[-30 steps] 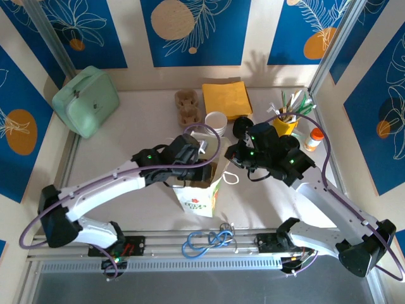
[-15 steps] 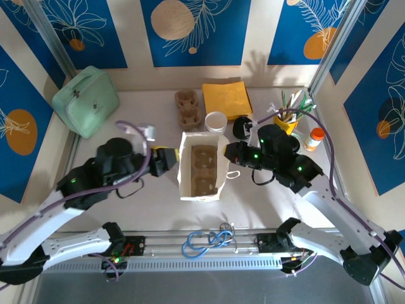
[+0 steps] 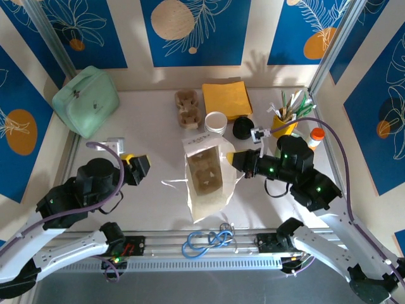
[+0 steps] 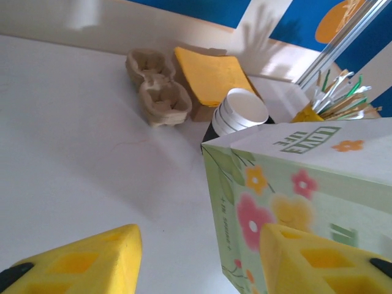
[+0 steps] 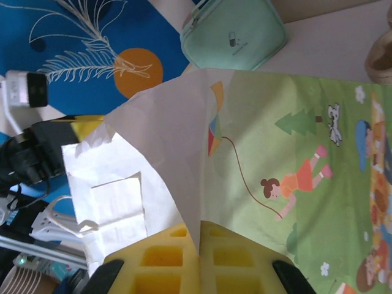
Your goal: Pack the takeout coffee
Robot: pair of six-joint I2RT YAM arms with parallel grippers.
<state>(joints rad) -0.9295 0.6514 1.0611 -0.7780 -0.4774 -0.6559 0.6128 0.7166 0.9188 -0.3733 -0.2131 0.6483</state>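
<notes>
Pinching the thin white rim of the paper bag flat between its waffled yellow pads, the right gripper holds the bag's right side. The bag leans with its mouth gaping, its creased walls printed with flowers and cartoon figures. Inside it sits a brown moulded-pulp carrier. Left of the bag, well apart, the left gripper hangs with its fingers spread around nothing. Beyond the bag lie a second pulp carrier, nested white paper cups and square yellow napkins.
</notes>
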